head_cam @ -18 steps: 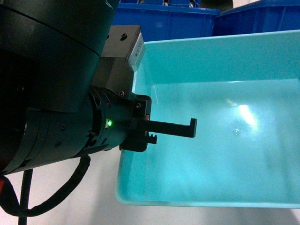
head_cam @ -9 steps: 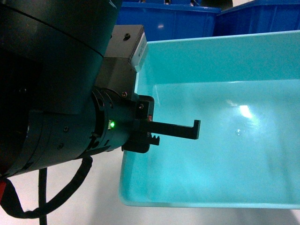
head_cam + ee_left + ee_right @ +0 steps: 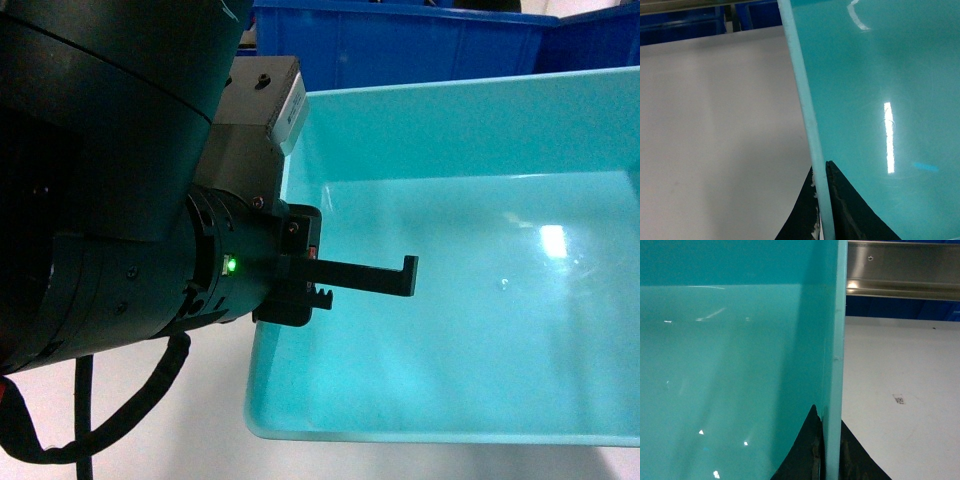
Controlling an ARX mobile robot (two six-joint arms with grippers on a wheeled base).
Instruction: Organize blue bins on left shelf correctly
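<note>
A light turquoise bin (image 3: 480, 330) fills the right of the head view, open side up and empty inside. My left gripper (image 3: 400, 280) is shut on its left wall, with one black finger (image 3: 370, 277) showing inside the tub. In the left wrist view that wall's rim (image 3: 805, 115) runs between the two fingers of the left gripper (image 3: 822, 212). My right gripper (image 3: 832, 452) is shut on the opposite wall (image 3: 836, 365); it is out of the head view. Royal-blue bins (image 3: 400, 45) stand behind. A steel rail of the left shelf (image 3: 900, 270) shows at the right wrist view's top.
Pale floor (image 3: 715, 140) lies below the bin on both sides, with a small square marker (image 3: 899, 399) on it. My bulky left arm (image 3: 110, 200) and its cable (image 3: 130, 410) cover the left of the head view. More royal-blue bins (image 3: 685, 27) sit beyond the floor.
The royal-blue bins behind have slid to the right in the head view, as has the bright reflection inside the turquoise bin. Both grippers keep their hold on the bin.
</note>
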